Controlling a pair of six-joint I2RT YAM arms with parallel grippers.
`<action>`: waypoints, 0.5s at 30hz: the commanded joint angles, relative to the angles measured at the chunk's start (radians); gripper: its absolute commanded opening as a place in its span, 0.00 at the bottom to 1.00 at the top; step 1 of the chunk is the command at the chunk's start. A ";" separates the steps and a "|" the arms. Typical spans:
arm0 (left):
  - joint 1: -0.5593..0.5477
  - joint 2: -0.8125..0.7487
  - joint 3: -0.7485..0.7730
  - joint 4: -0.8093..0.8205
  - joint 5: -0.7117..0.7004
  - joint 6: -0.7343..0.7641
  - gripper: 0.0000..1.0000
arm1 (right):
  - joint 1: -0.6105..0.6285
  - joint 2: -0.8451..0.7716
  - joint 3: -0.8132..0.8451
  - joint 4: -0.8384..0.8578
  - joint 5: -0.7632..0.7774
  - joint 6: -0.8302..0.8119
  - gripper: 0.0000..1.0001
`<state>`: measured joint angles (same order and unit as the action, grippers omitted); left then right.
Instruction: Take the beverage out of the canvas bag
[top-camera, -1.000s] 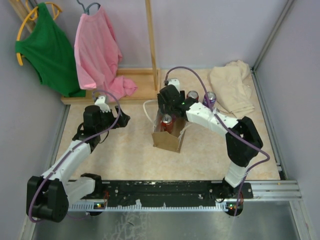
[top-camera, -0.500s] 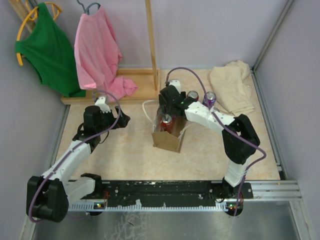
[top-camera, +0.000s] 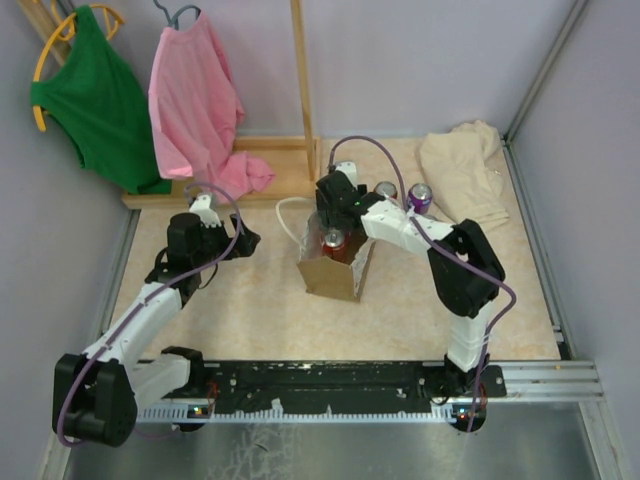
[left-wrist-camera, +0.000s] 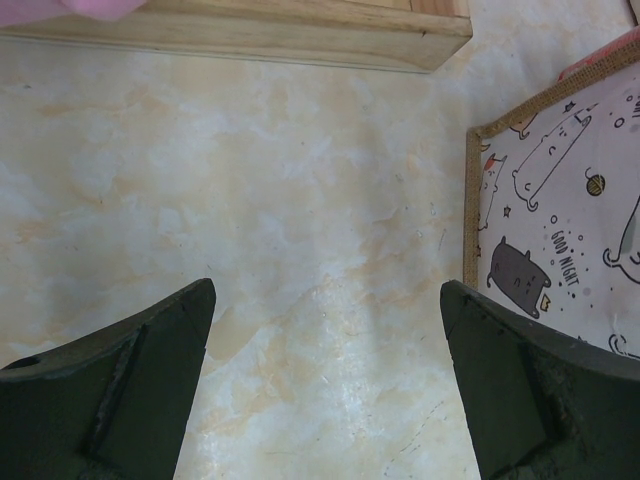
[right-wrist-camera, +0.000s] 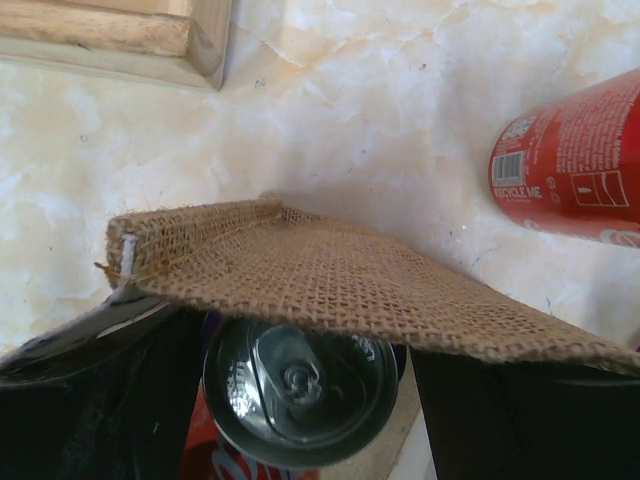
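Observation:
The tan canvas bag (top-camera: 325, 278) stands mid-table, its white handle (top-camera: 285, 210) looping off to the left. A red can (top-camera: 334, 241) stands inside it. My right gripper (top-camera: 336, 216) reaches down into the bag's far side. In the right wrist view the burlap wall (right-wrist-camera: 330, 270) crosses in front and the can's silver top (right-wrist-camera: 300, 375) sits between my dark fingers (right-wrist-camera: 100, 400), with a thin gap on the right; the gripper (right-wrist-camera: 305, 400) is open around it. My left gripper (top-camera: 243, 240) is open and empty left of the bag; its wrist view shows the bag's cat-print side (left-wrist-camera: 560, 240).
A red can (top-camera: 386, 190) and a purple can (top-camera: 420, 197) stand behind the bag; the red one shows in the right wrist view (right-wrist-camera: 570, 165). A cream cloth (top-camera: 460, 175) lies at the back right. A wooden rack base (top-camera: 270, 170) with pink and green shirts stands at the back left.
My right gripper has pushed lower and a little left into the bag's mouth, and the bag and its handle have shifted slightly left. The left arm has not moved.

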<state>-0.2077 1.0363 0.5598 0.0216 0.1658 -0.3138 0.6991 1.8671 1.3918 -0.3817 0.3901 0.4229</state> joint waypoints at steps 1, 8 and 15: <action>-0.007 -0.019 -0.009 0.012 0.004 -0.002 1.00 | -0.009 0.043 0.045 0.030 0.007 0.017 0.75; -0.007 -0.015 -0.012 0.014 0.000 -0.002 1.00 | -0.009 0.068 0.041 0.028 0.012 0.015 0.50; -0.007 -0.006 -0.014 0.019 0.004 -0.004 1.00 | -0.008 0.009 -0.016 0.079 0.026 -0.009 0.14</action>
<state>-0.2077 1.0336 0.5564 0.0219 0.1658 -0.3145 0.6975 1.9072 1.4006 -0.3588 0.3950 0.4255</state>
